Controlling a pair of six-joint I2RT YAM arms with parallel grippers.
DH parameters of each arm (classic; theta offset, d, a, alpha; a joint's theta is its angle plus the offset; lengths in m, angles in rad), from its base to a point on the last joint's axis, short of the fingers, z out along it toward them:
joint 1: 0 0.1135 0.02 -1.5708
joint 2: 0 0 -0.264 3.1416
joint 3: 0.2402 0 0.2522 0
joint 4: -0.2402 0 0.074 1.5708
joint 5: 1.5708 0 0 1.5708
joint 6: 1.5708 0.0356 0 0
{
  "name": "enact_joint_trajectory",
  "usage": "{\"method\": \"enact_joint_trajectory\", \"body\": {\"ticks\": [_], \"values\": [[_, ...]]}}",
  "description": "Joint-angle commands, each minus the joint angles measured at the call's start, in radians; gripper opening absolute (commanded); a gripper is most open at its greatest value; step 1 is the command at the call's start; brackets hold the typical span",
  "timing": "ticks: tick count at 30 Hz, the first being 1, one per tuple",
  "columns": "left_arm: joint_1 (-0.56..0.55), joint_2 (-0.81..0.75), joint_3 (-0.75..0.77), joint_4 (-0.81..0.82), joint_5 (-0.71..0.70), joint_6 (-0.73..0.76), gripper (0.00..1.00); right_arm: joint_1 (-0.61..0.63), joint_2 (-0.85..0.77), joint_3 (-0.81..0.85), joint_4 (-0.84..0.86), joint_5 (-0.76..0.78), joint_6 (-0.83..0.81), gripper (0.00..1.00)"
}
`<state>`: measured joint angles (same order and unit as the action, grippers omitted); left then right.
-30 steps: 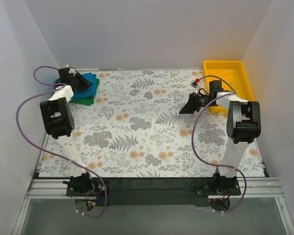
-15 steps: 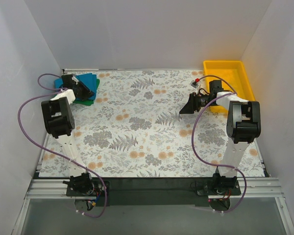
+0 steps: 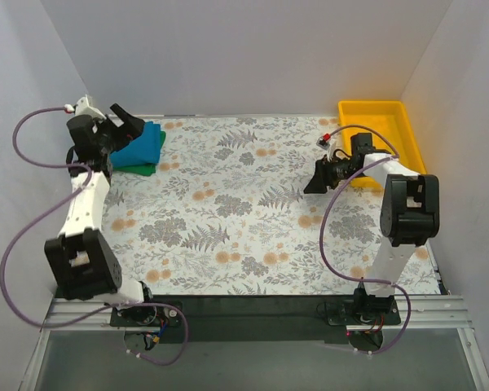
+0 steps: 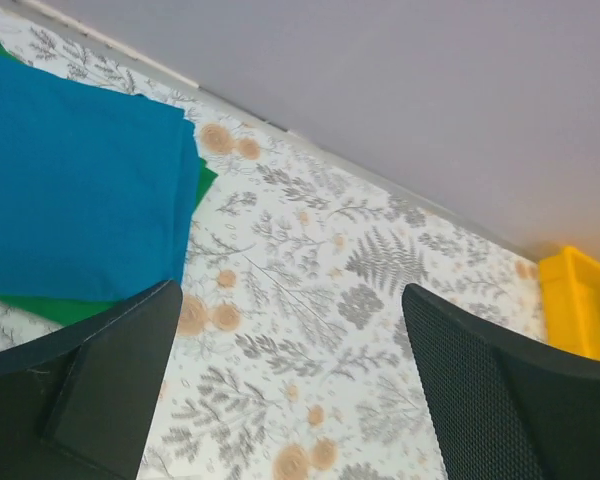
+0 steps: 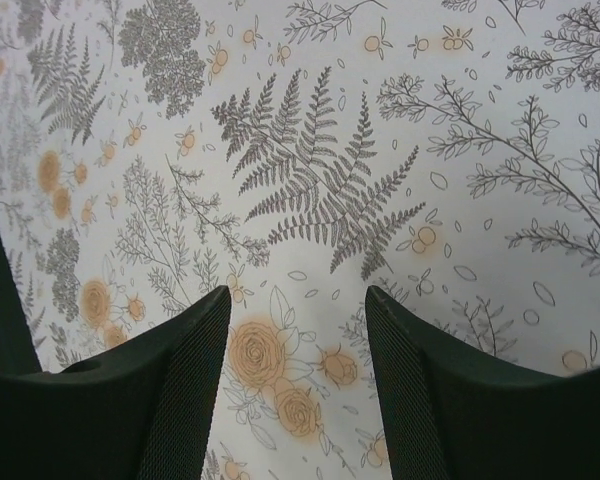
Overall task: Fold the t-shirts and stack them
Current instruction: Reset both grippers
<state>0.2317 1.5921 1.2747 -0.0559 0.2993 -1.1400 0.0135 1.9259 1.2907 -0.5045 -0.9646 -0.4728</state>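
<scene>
With fingers wide apart and holding nothing, the left tool (image 3: 128, 121) is beside the stacked shirts (image 3: 143, 146), the right tool (image 3: 313, 178) beside the yellow tray (image 3: 376, 105).

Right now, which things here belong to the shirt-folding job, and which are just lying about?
Belong to the job: the teal-blue t-shirt, folded, lying on top of the green t-shirt.

Just lying about: the yellow tray at the far right corner; the floral table cover.
</scene>
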Motion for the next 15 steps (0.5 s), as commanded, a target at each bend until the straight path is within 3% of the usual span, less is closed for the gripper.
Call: {"method": "enact_joint_trajectory", "body": {"ticks": [1, 4, 7, 8, 11, 15], "values": [[0.030, -0.194, -0.210, -0.010, 0.061, 0.002, 0.93, -0.004, -0.184, -0.068, -0.054, 0.148, -0.105, 0.64], [0.029, -0.320, -0.366, -0.033, 0.199, 0.009, 0.93, -0.004, -0.327, -0.187, -0.051, 0.285, -0.182, 0.68], [-0.017, -0.431, -0.440, -0.054, 0.244, 0.005, 0.93, -0.003, -0.494, -0.296, -0.020, 0.432, -0.220, 0.82], [-0.066, -0.470, -0.463, -0.067, 0.226, 0.038, 0.91, -0.004, -0.543, -0.329, 0.006, 0.472, -0.204, 0.98], [-0.170, -0.533, -0.491, -0.143, 0.155, 0.118, 0.90, -0.003, -0.743, -0.442, 0.151, 0.650, -0.085, 0.98], [-0.192, -0.631, -0.550, -0.156, 0.077, 0.123, 0.92, -0.003, -0.968, -0.531, 0.311, 0.835, 0.087, 0.98]]}}
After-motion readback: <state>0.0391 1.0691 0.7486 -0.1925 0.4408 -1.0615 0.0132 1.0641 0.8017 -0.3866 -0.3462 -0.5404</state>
